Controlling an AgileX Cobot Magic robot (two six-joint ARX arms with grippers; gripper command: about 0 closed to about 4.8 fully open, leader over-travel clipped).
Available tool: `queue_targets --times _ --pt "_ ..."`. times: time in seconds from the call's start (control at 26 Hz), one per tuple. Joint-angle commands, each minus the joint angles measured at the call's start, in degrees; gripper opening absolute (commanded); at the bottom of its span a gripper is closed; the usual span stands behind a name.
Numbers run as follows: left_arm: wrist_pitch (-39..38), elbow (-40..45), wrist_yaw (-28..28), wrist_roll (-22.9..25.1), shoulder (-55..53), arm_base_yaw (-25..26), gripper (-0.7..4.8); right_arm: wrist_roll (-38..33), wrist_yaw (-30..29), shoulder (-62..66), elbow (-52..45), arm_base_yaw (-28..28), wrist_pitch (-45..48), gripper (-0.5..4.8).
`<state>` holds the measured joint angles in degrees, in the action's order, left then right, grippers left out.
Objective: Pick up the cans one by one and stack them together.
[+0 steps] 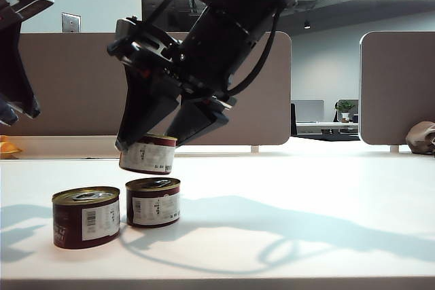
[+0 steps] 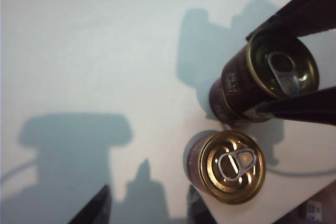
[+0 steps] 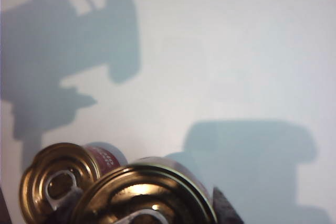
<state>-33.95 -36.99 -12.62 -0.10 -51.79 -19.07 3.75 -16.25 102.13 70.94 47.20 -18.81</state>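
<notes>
Dark end effector (image 2: 296,56) fingers grip one can (image 2: 262,77) above another can (image 2: 226,166).

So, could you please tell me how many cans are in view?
3: one can lifted in the right tool, two on the table, the front can and the middle can. None seem hidden.

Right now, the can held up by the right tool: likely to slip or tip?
The held can hangs tilted between the right tool fingers, so slip seems possible. Rigid metal, unlikely to crush. Squat shape: once flat, tipping seems unlikely.
</notes>
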Motion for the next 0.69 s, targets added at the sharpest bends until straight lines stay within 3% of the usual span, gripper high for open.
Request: queue_targets --times 0.04,0.19,0.27,0.38,0.46,0.69 --pt "0.26 -0.17 -0.17 -0.39 0.20 -0.07 1.83 1.05 -0.15 -0.17 0.15 0.22 -1.33 2.02" --pt "0.85 -0.17 -0.09 -0.42 0.20 -0.07 1.83 2.69 1.75 -0.17 0.15 0.20 -3.85 2.04" --pt "0.83 -0.17 -0.11 -0.61 0.20 -0.07 1.83 2.71 1.73 -0.17 0.15 0.22 -3.76 2.61" --pt "0.81 -0.17 -0.13 -0.61 0.20 -0.07 1.84 2.69 2.58 -0.17 0.15 0.20 -3.69 4.21" --pt "0.79 -0.17 -0.24 -0.61 0.17 -0.07 1.83 2.64 2.51 -0.26 0.20 0.20 -3.74 4.73" --pt "0.87 0.02 -0.20 -0.81 0.15 -0.07 1.83 2.49 2.49 -0.44 3.45 0.48 -6.99 4.73"
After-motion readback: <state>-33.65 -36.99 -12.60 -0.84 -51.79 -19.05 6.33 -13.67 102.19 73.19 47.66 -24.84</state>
